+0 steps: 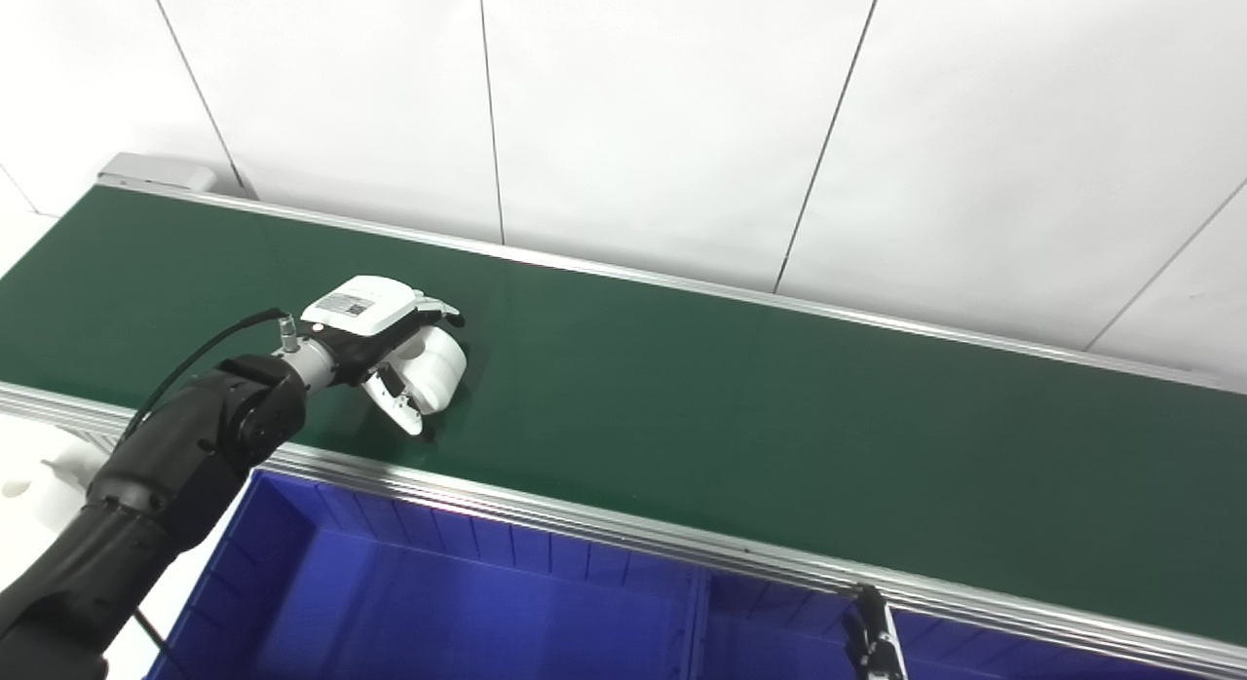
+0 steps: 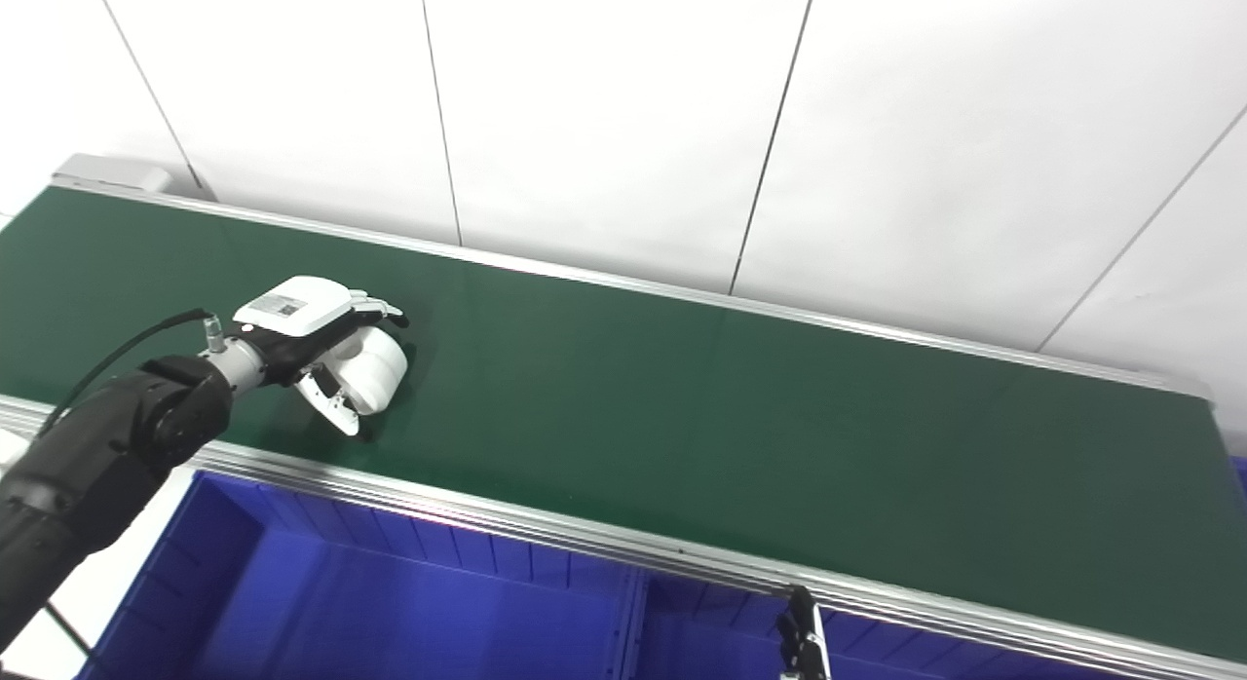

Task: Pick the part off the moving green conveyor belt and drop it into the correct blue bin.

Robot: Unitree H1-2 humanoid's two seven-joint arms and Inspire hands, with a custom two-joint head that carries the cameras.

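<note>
A white rounded part (image 1: 440, 368) lies on the green conveyor belt (image 1: 740, 417) at its left, near the front rail. My left hand (image 1: 385, 334) reaches over the rail and is closed around the part, fingers curled over its top and thumb (image 1: 401, 407) on its near side. The part still rests on the belt. It also shows in the right eye view (image 2: 378, 368). Only a dark tip of my right hand (image 1: 874, 639) pokes in at the bottom edge, in front of the belt; it is the end of a finger.
Blue bins (image 1: 438, 602) stand side by side below the belt's front aluminium rail (image 1: 623, 534), with a divider (image 1: 698, 612) between them. A white panelled wall runs behind the belt. The belt's left end has a grey cap (image 1: 156, 171).
</note>
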